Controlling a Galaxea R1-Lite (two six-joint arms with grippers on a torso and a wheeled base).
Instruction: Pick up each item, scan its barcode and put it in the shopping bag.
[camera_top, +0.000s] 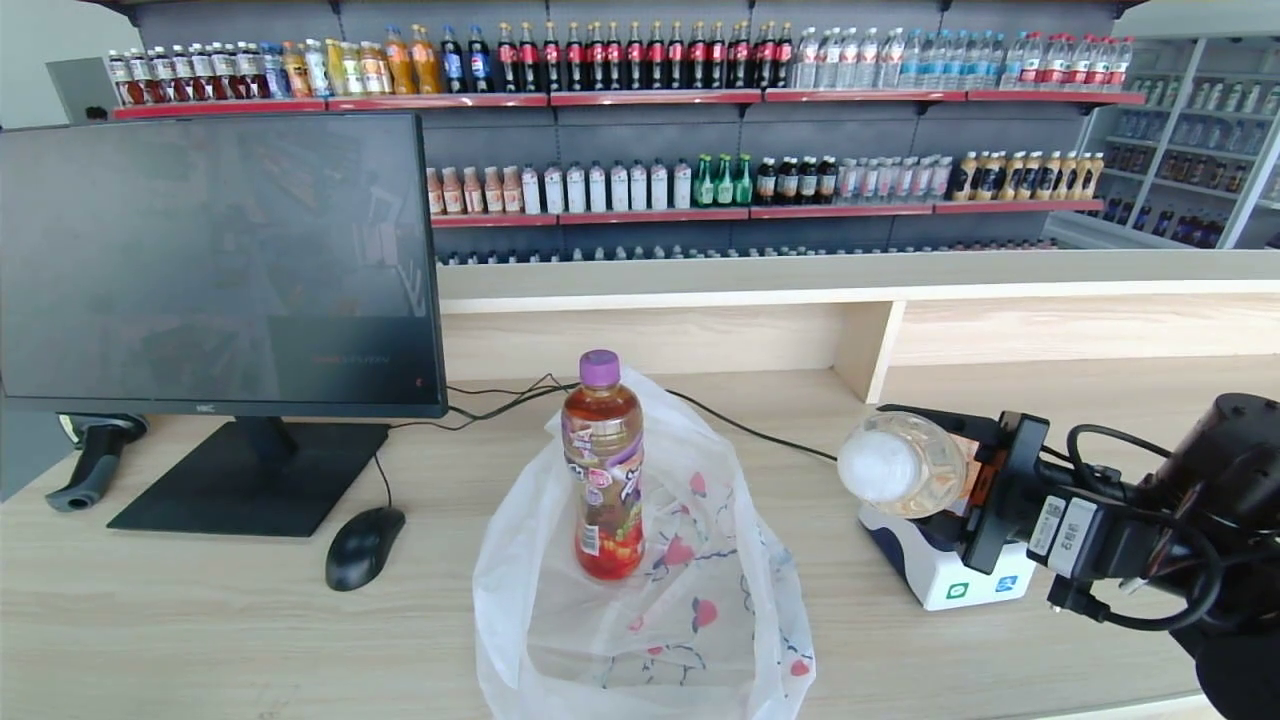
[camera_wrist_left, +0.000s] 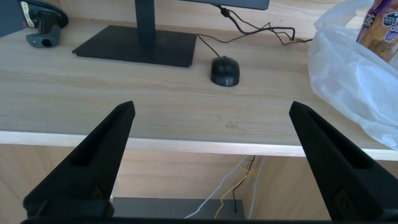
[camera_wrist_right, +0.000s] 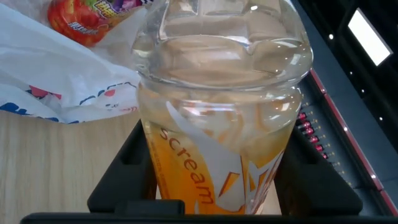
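Note:
My right gripper (camera_top: 945, 455) is shut on a clear bottle with an orange label (camera_top: 900, 465), held on its side with the white cap toward me, right over the white barcode scanner (camera_top: 940, 575). Up close in the right wrist view, the bottle (camera_wrist_right: 224, 118) sits between the black fingers (camera_wrist_right: 121, 180), with the wooden counter and the bag behind it. A purple-capped bottle of red-orange drink (camera_top: 603, 465) stands upright in the white shopping bag (camera_top: 640, 600) at the counter's middle. My left gripper (camera_wrist_left: 211, 162) hangs open off the counter's front edge, holding nothing.
A monitor (camera_top: 215, 265) on a black stand, a black mouse (camera_top: 362, 547) and a handheld scanner (camera_top: 95, 460) occupy the left of the wooden counter (camera_top: 200, 620). Cables run behind the bag. A raised wooden ledge (camera_top: 860, 300) borders the back, with drink shelves beyond.

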